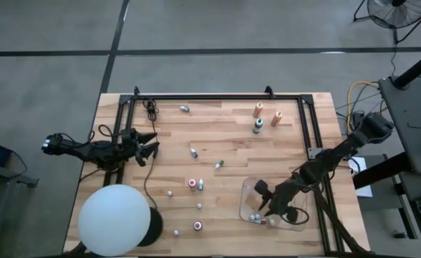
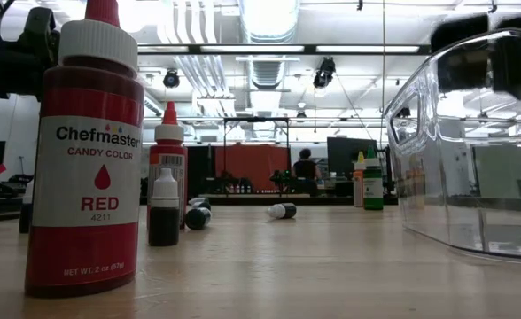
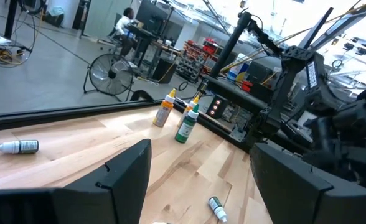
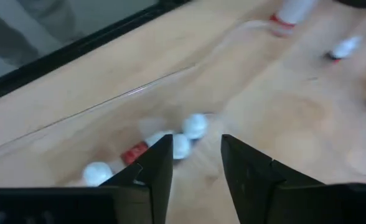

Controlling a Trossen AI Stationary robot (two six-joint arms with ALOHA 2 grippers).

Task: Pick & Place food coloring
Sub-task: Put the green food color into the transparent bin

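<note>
Hovering your right gripper (image 1: 265, 203) parted, empty, over tray (image 1: 296, 224); few bottles (image 1: 257, 218) inside, most still scattered on table (image 1: 218, 129); left gripper (image 1: 147, 145) open, idle at left edge.

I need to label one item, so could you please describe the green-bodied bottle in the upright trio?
On the light wooden table, three small upright bottles stand near the far right corner. The green-bodied bottle is nearest the table's middle; its two neighbours are orange.

We see two dark, jointed arms, both matte black. Each pincer, left pincer (image 1: 150, 145) and right pincer (image 1: 262, 195), carries two broad, flat black fingers (image 3: 124, 180) with angular, faceted edges.
</note>
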